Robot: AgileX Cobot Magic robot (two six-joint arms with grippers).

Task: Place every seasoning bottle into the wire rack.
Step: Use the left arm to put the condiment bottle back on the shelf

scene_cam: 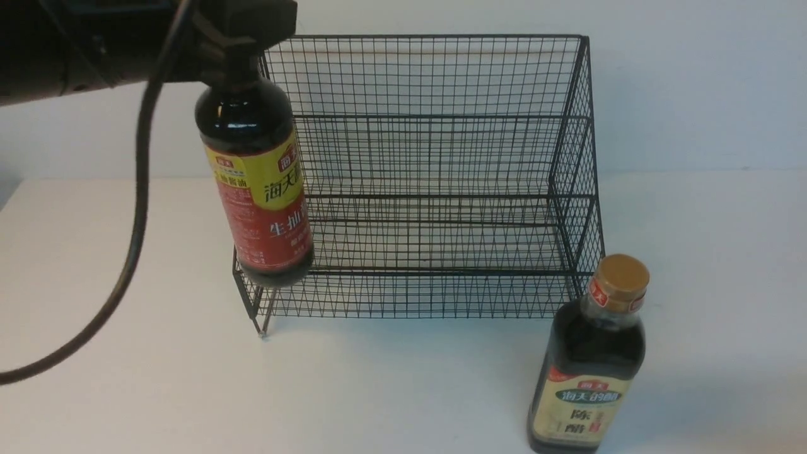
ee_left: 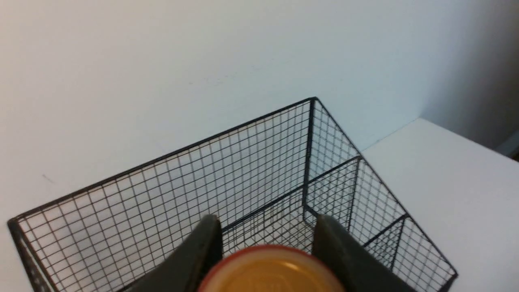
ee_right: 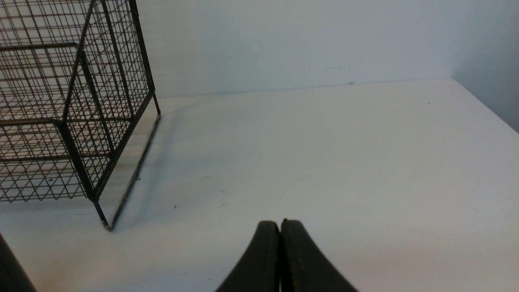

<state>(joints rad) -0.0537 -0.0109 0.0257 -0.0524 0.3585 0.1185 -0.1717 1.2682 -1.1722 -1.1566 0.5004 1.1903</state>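
Observation:
My left gripper [scene_cam: 236, 47] is shut on the neck of the yellow-and-red-label seasoning bottle [scene_cam: 261, 189] and holds it upright in the air at the front left corner of the black wire rack [scene_cam: 435, 183]. In the left wrist view the bottle's gold cap [ee_left: 271, 273] sits between my two fingers [ee_left: 202, 251], with the rack [ee_left: 251, 182] behind. The cream-label bottle with the green band [scene_cam: 589, 366] stands on the table in front of the rack's right end. My right gripper [ee_right: 280, 224] is shut and empty, low over the table to the right of the rack [ee_right: 73, 101].
The white table [scene_cam: 403, 378] meets a white wall behind the rack. A black cable [scene_cam: 135, 208] hangs from my left arm down over the left side of the table.

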